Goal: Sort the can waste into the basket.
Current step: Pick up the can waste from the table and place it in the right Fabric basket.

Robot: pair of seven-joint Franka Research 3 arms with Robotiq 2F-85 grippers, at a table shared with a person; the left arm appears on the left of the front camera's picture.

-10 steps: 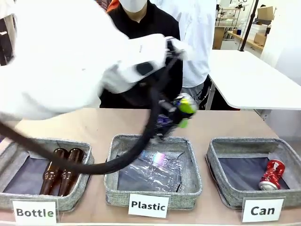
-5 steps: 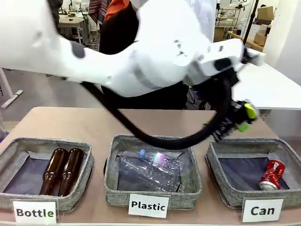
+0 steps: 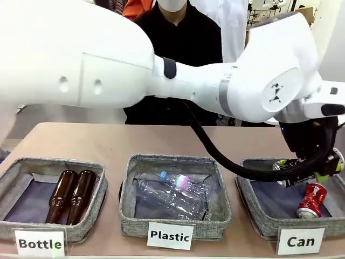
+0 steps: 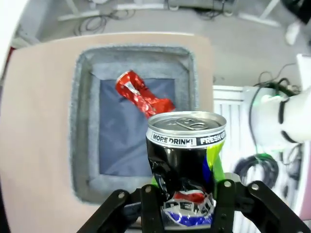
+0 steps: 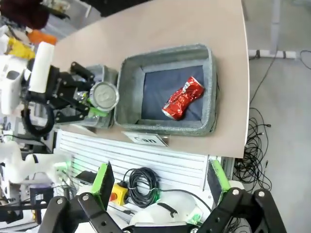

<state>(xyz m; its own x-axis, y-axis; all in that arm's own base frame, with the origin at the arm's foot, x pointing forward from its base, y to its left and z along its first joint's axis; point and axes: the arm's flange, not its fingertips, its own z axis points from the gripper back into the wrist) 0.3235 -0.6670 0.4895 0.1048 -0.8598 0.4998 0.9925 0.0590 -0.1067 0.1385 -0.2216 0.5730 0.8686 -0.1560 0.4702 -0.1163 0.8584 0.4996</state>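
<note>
Front: the left arm reaches across the table, its left gripper (image 3: 307, 175) clamped on the black can (image 3: 284, 165) above the basket (image 3: 259, 226) marked "Can"; the red can (image 3: 312, 200) lies inside, brown bottles (image 3: 70, 195) and clear bottles (image 3: 172, 193) in the other bins
Left wrist: fingers (image 4: 151, 206) pinch the black can (image 4: 187, 160) low on its dented body, silver top facing the camera, the basket (image 4: 80, 136) and red can (image 4: 142, 95) beyond it
Right wrist: the right gripper (image 5: 158, 187) hangs wide open and empty off the table edge, the basket (image 5: 214, 87) in sight
Handling: thin crushed metal, likely light, slick and easily dented further; the mid-body hold looks sound for a drop
</note>
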